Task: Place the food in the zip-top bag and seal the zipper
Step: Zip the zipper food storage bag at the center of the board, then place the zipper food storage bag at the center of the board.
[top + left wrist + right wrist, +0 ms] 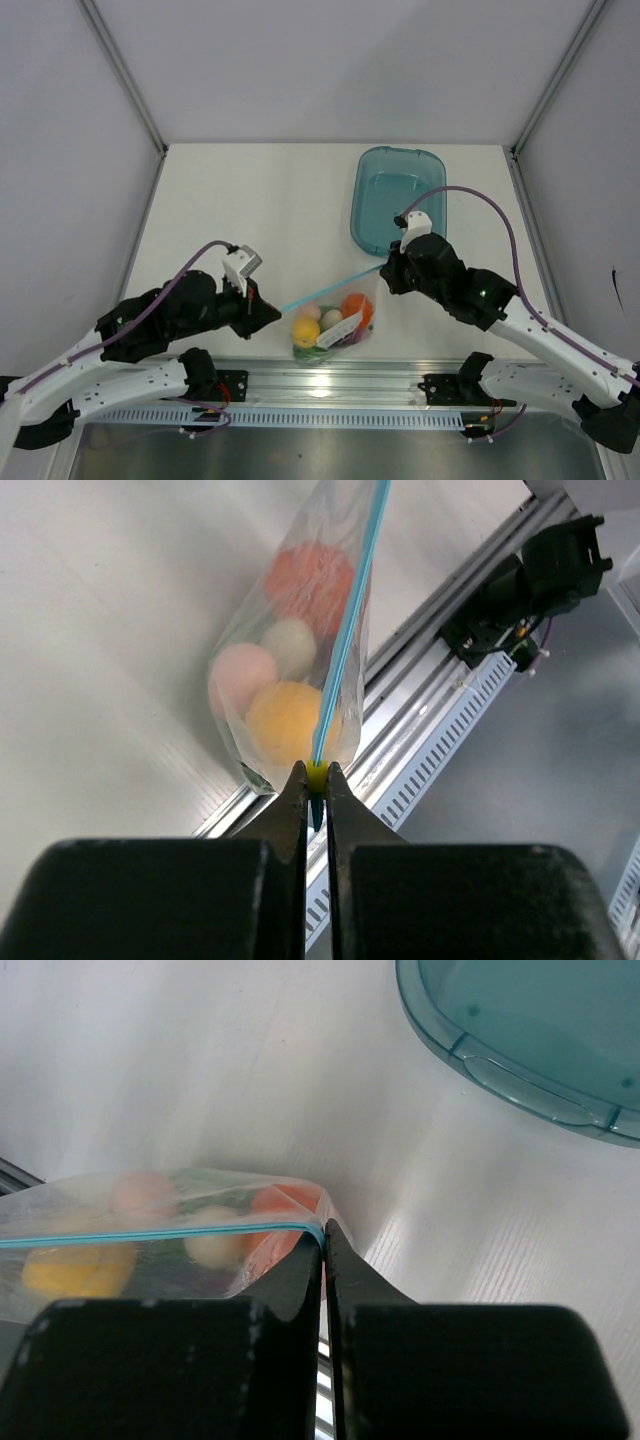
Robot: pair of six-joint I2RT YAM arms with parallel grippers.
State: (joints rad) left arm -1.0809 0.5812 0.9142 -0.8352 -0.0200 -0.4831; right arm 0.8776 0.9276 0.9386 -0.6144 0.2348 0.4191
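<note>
Left gripper (273, 313) and right gripper (384, 269) are each clamped tight on one end of the zipper (325, 293), with the strip taut between them. The bag (340, 322) sags below it with the food (306, 331) inside, at the counter's (250, 210) near edge by the rail (330, 380). The tray (397, 195) sits just behind the right gripper.

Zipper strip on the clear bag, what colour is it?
The zipper is light blue; left wrist view.

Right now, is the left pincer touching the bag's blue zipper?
Touching. The left wrist view shows the left pincer closed on the zipper, the strip's end pinched between both tips.
</note>
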